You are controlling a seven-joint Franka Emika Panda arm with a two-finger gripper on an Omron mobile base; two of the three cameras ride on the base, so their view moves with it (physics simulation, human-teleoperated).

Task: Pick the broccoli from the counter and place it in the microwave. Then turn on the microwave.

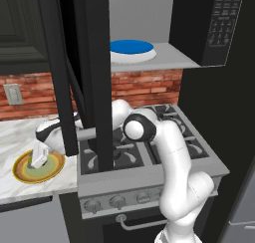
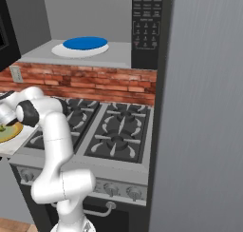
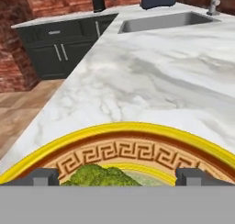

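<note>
The broccoli (image 3: 102,176) is a lumpy green floret lying on a yellow-rimmed plate (image 3: 124,129) on the white marble counter (image 3: 160,71). My gripper (image 3: 117,177) is open, with one dark fingertip on each side of the floret and not touching it. In the left base view the gripper (image 1: 39,158) points down over the plate (image 1: 55,170) at the counter's (image 1: 15,132) front, hiding the floret. The microwave (image 1: 219,23) sits up high to the right with its door (image 1: 97,77) swung open. Inside it lies a blue plate (image 1: 132,48).
A black gas stovetop (image 1: 172,132) lies between the counter and a tall grey panel (image 2: 204,107) on the right. A brick wall with an outlet (image 1: 13,93) backs the counter. The open microwave door hangs just right of the gripper. A sink (image 3: 160,21) lies far along the counter.
</note>
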